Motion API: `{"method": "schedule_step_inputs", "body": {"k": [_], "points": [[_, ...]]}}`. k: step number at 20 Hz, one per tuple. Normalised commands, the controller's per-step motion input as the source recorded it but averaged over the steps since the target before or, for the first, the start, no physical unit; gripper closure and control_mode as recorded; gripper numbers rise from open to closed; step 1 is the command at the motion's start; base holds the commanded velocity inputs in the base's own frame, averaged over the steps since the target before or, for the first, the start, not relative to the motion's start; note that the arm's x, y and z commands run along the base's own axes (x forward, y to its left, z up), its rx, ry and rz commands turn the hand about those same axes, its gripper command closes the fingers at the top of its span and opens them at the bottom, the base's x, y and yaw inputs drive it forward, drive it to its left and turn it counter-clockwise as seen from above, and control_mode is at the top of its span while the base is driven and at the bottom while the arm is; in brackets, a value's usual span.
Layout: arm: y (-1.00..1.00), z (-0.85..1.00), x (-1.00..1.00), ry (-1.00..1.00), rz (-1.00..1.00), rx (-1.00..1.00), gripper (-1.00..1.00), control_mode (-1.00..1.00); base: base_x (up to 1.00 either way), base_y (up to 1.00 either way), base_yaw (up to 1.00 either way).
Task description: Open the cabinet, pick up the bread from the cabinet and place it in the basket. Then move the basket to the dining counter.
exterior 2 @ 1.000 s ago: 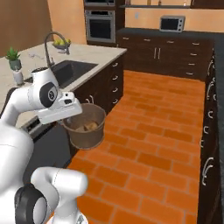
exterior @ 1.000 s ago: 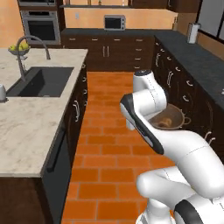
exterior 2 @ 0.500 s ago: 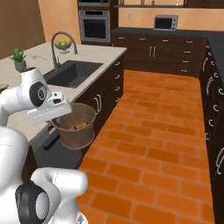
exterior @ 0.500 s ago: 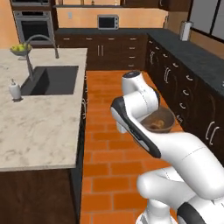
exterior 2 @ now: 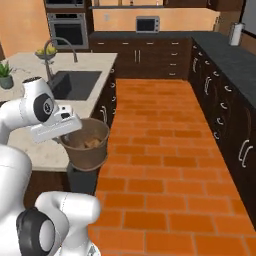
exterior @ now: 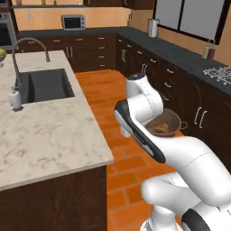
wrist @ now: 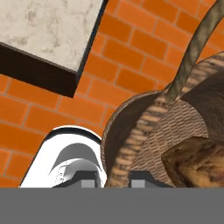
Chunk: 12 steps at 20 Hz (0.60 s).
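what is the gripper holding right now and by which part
The gripper is shut on the rim of the basket, which hangs over the brick floor with the bread inside.

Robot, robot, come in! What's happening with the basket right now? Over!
Gripper shut on basket rim. Bread inside. Basket hangs over brick floor beside dining counter, not set down yet. Nothing in the way.

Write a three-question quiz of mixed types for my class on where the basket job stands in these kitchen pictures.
1. True or false: the bread lies inside the basket.
2. The basket is: A) on the dining counter; B) carried above the brick floor; C) in the sink.
3. What grips the basket's rim?

Key: 1 true; 2 B; 3 the gripper, shut on it.
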Motion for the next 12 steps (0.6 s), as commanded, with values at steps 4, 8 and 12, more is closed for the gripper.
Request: {"method": "schedule_step_inputs", "body": {"k": [4,8,12], "points": [[0.0,0.0,0.0,0.0,0.0,0.0,1.0,1.0,-0.09,1.0,-0.17],[0.0,0.0,0.0,0.0,0.0,0.0,1.0,1.0,0.0,1.0,0.04],[0.0,0.0,0.0,0.0,0.0,0.0,1.0,1.0,0.0,1.0,0.13]]}}
